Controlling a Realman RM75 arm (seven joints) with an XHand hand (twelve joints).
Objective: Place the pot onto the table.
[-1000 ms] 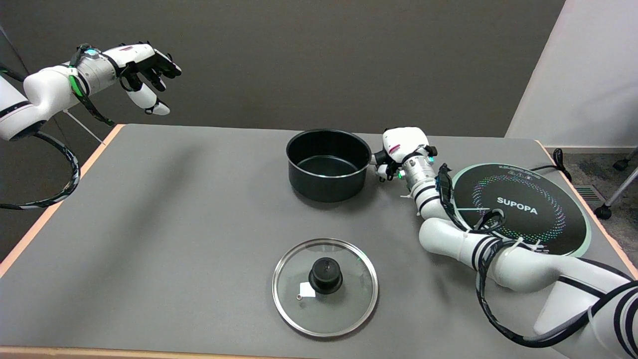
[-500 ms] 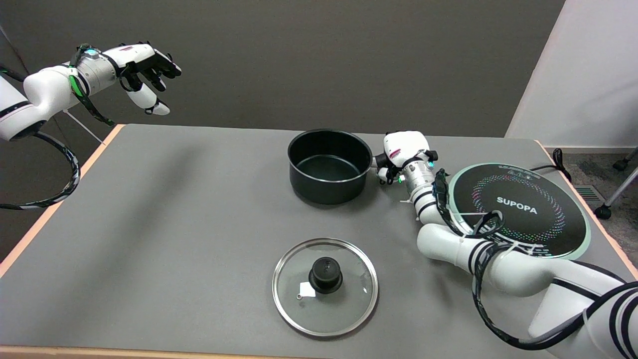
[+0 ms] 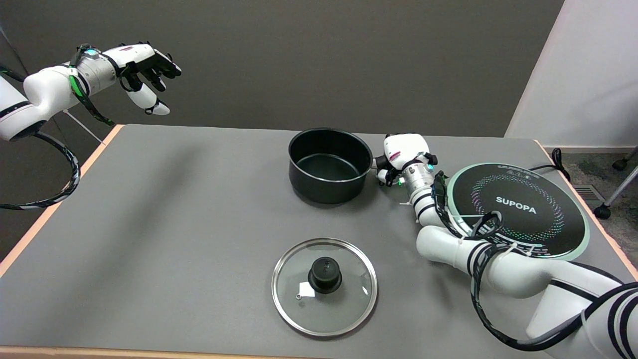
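My right robot hand (image 3: pixel 402 155) curled around side handle of black pot (image 3: pixel 329 165), gripping it. Pot upright on grey bench (image 3: pixel 174 224), left of induction cooktop (image 3: pixel 518 209). Glass lid (image 3: pixel 324 285) flat nearer front edge.

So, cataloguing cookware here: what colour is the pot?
Black, with a thin silvery rim; the pot shows in the head view.
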